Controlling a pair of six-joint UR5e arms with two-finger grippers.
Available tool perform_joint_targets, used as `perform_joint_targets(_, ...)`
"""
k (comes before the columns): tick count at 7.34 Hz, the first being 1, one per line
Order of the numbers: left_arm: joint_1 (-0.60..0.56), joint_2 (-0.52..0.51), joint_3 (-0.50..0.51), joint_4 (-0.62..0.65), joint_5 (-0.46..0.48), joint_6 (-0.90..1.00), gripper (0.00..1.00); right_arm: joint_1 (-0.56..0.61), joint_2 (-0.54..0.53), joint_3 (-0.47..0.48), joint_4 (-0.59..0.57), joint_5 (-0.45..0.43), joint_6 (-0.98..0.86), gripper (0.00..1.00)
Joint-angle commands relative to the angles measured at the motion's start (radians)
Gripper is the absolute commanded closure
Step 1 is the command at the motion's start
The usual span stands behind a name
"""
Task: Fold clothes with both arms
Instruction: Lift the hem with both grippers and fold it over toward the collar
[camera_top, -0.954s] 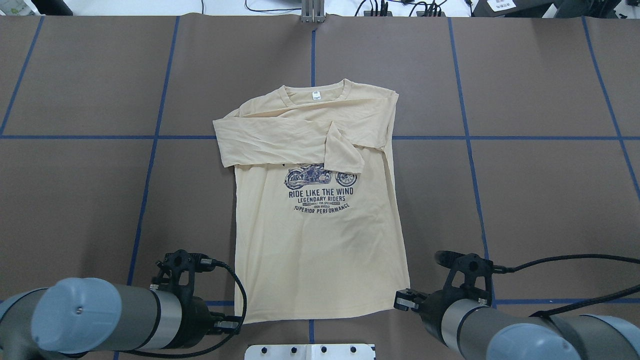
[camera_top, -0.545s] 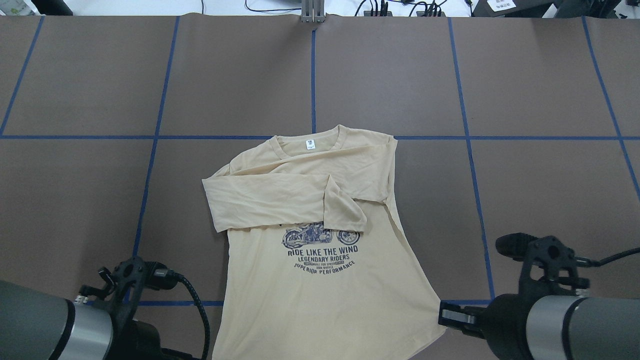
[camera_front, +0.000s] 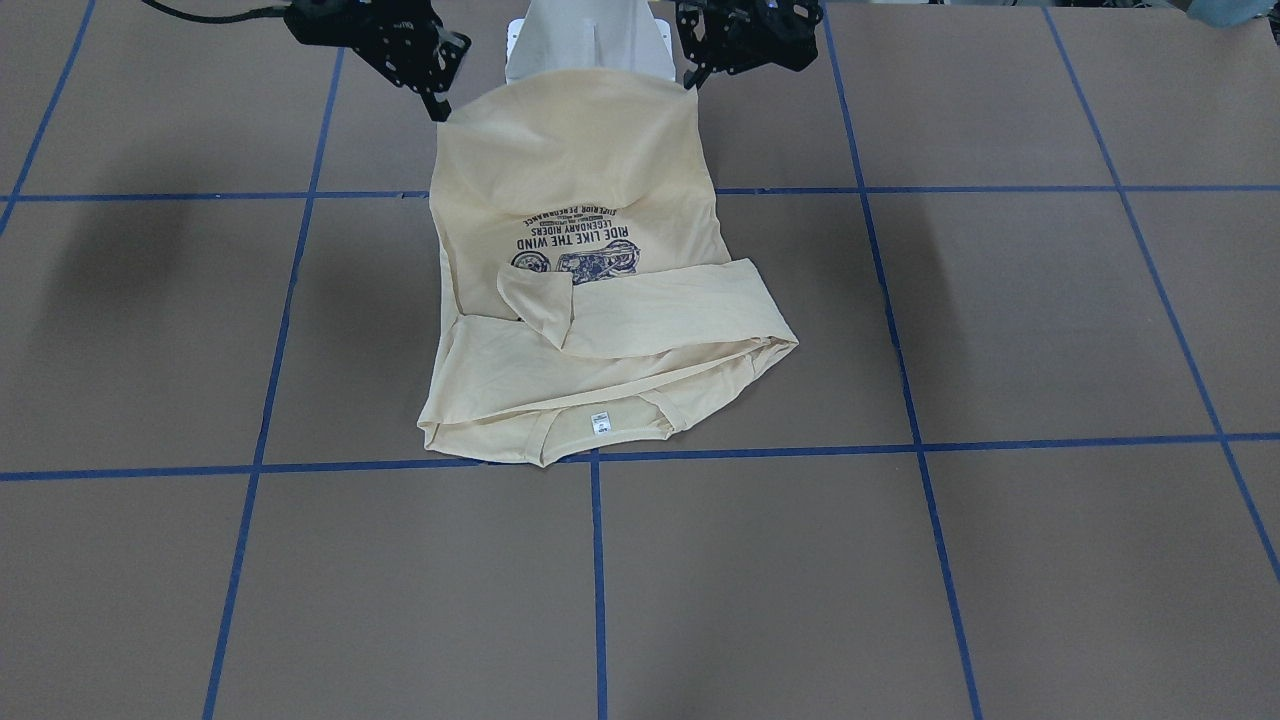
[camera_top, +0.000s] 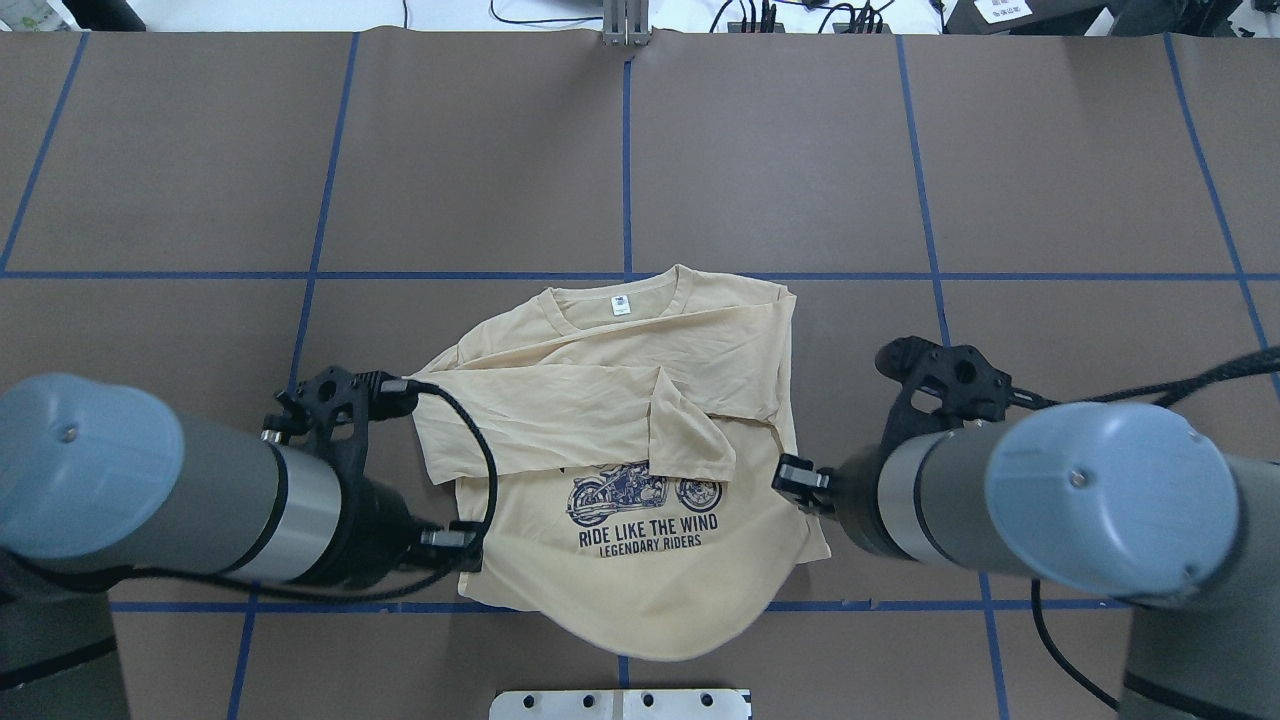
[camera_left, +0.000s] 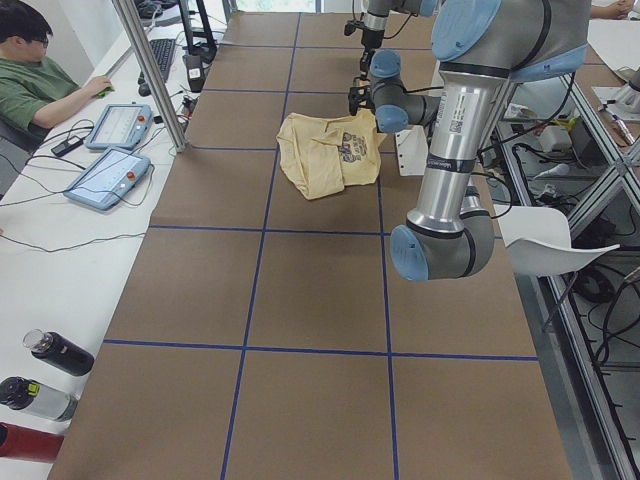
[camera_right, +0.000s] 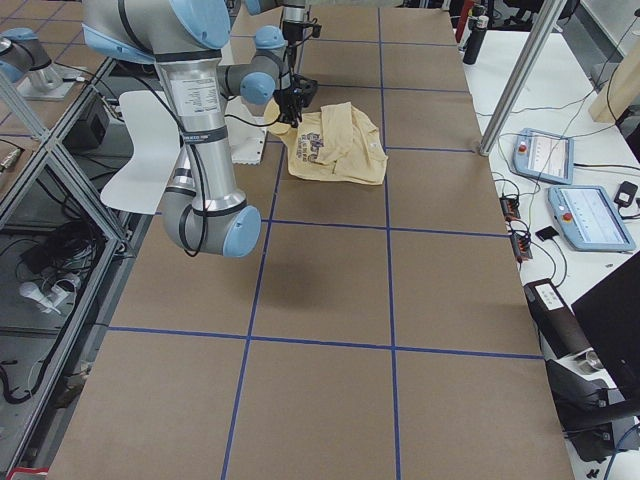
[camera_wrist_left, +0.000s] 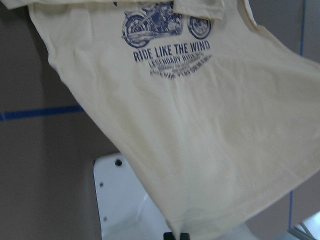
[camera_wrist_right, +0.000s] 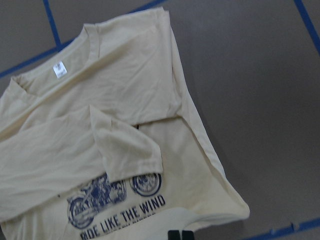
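Holding the shirt (camera_top: 640, 400) up by its hem, one corner to each gripper. Pinching the 8 o'clock hem corner in the left gripper (camera_front: 692, 78), closed down narrow on the cloth. Clamping the 4 o'clock corner the same way in the right gripper (camera_front: 438, 108), tight on fabric and nothing else. Hanging clear of the table (camera_top: 1050, 180) at the 6 o'clock end, sagging in a soft curve between the two holds, just in front of the white pedestal base (camera_top: 620, 703). Lying flat at the 12 o'clock end, touching the cross-table blue tape line (camera_top: 200, 274) with the collar, showing the small white neck label (camera_top: 621, 305) inside the neckline. Folded across the chest with both sleeves (camera_top: 540, 415): reaching out to 9 o'clock with the long one, turning a cuff down near the middle and hiding the top of the navy motorcycle print (camera_top: 645, 505). Reading "RIDE LIKE THE WIND" plainly under the bike. Sitting mid-table, straddling the centre tape line (camera_top: 627, 160) from 12 to 6. Beyond the 12 o'clock edge, in the left end view: a seated person (camera_left: 40, 70) in green beside two control tablets (camera_left: 118, 125), with bottles (camera_left: 58, 353) further toward 9 o'clock.
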Motion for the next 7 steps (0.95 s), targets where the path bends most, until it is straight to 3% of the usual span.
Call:
perform_joint_targets(1,-0.167,-0.033,0.06,0.006,0.021,0.15,1.0,0.164,0.043,-0.088,0.025,0.003,-0.102,1.0)
perform_joint_targets(2,-0.209,-0.038,0.078,0.006,0.022,0.18,1.0,0.2,0.043,-0.168,0.128,0.001,-0.126,1.0)
perform_joint_targets(4,-0.215,-0.105,0.226,-0.006,0.095,0.184,1.0,0.243,0.063,-0.372,0.36,-0.003,-0.128,1.0)
perform_joint_targets(5,-0.214,-0.137,0.305,-0.014,0.117,0.184,1.0,0.252,0.127,-0.481,0.384,-0.003,-0.128,1.0)
perform_joint_targets(7,-0.215,-0.137,0.478,-0.185,0.162,0.184,1.0,0.288,0.166,-0.598,0.418,-0.005,-0.142,1.0)
